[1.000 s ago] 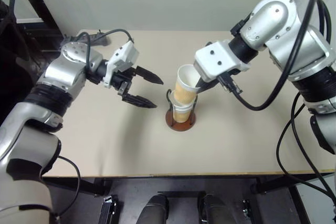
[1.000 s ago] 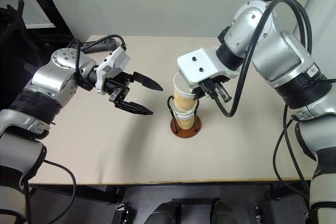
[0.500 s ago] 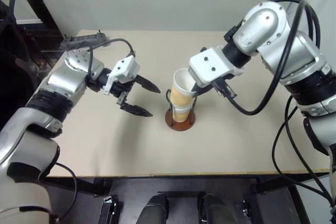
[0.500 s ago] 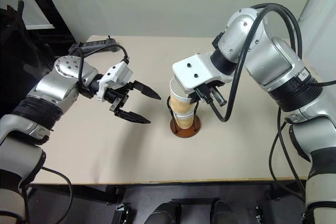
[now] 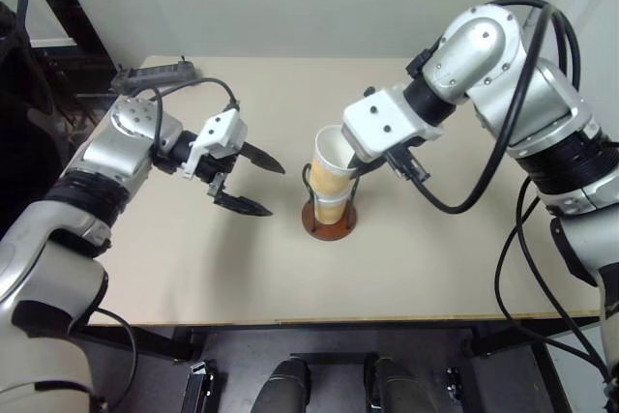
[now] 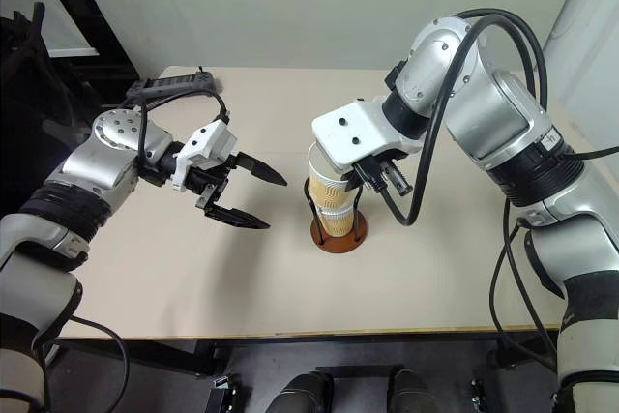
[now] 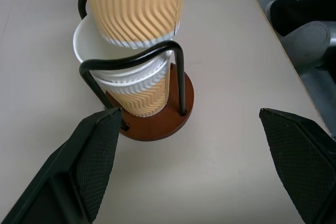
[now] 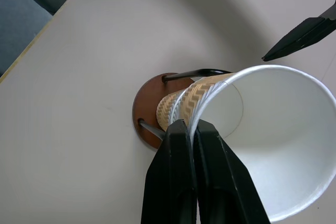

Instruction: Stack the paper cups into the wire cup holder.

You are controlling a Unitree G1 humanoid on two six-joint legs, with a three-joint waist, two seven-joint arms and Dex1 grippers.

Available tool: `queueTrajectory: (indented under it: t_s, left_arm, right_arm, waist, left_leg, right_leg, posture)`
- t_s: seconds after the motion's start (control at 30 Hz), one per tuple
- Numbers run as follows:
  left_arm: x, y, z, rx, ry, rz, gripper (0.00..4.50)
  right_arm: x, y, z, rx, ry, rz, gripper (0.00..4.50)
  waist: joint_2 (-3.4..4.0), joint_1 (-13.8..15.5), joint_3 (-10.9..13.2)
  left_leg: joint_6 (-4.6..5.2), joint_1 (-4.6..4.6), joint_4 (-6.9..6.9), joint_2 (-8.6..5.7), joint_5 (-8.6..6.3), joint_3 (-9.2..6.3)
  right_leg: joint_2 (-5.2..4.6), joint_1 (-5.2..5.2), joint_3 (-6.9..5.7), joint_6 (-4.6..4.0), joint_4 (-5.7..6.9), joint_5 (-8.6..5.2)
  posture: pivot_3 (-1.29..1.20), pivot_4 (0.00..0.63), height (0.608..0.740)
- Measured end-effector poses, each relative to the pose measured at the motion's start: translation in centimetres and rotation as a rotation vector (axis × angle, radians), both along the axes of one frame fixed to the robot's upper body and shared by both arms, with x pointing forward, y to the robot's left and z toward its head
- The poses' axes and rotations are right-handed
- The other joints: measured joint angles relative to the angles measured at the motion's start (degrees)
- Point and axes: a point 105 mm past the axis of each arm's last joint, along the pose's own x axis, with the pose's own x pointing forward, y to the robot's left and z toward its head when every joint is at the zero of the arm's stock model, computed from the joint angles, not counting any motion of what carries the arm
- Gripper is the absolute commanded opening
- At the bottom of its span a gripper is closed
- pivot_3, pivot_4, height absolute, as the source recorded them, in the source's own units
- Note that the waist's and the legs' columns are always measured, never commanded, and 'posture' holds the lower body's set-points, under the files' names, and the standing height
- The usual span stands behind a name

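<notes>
**Top cup pinched at its rim above the holder; much of the stack is screened**

The right gripper [image 8: 190, 129] has its two black fingers pressed together on the white rolled rim of the top tan-yellow ribbed paper cup [image 5: 332, 163], one finger inside the wall and one outside. That cup sits tilted, its lower end in the cups below it. In the head views the white wrist block of the right arm covers part of the fingers and of the near edge of the rim, so the pinch itself can be read best from the right wrist view.

The wire cup holder [image 7: 157, 109], a round reddish-brown disc with two upright dark wire loops, stands near the middle of the beige table [image 5: 435, 258]. The nested paper cups [image 7: 137, 94] in it show as stacked white rims and a tan base; how many there are I cannot tell. The top cup's mouth is cut off in the left wrist view.

The left gripper [image 5: 254, 184] hovers to the left of the holder with its fingers spread wide, holding nothing and clear of the wire.

Bare tabletop lies all around the holder, widest toward the front edge and the right side. A dark power strip [image 5: 153, 73] lies at the far left corner, well apart from the holder.
</notes>
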Motion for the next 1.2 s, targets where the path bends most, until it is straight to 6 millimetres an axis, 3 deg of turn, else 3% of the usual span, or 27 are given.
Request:
queueTrajectory:
  t_s: [0.73,1.2]
  left_arm:
    - [-0.1,-0.3,-0.1,0.001,0.005,-0.011,4.50]
    - [0.0,-0.2,-0.1,0.000,0.007,-0.006,4.50]
  right_arm:
    - [0.3,0.6,1.1,0.022,-0.016,-0.002,0.01]
    - [0.8,0.5,-0.1,0.009,-0.002,-0.009,0.01]
  waist:
    - [0.00,0.0,0.0]
    - [0.00,0.0,0.0]
  left_leg:
    - [-0.01,-0.03,0.00,0.00,0.00,0.00]
    - [-0.06,-0.02,0.00,0.00,0.03,0.01]
  right_leg:
    - [0.00,-0.10,0.00,-0.17,0.16,-0.10]
    - [-0.01,-0.16,0.00,-0.17,0.30,-0.11]
  posture:
    - [0.00,0.150,0.740]
    - [0.00,0.150,0.740]
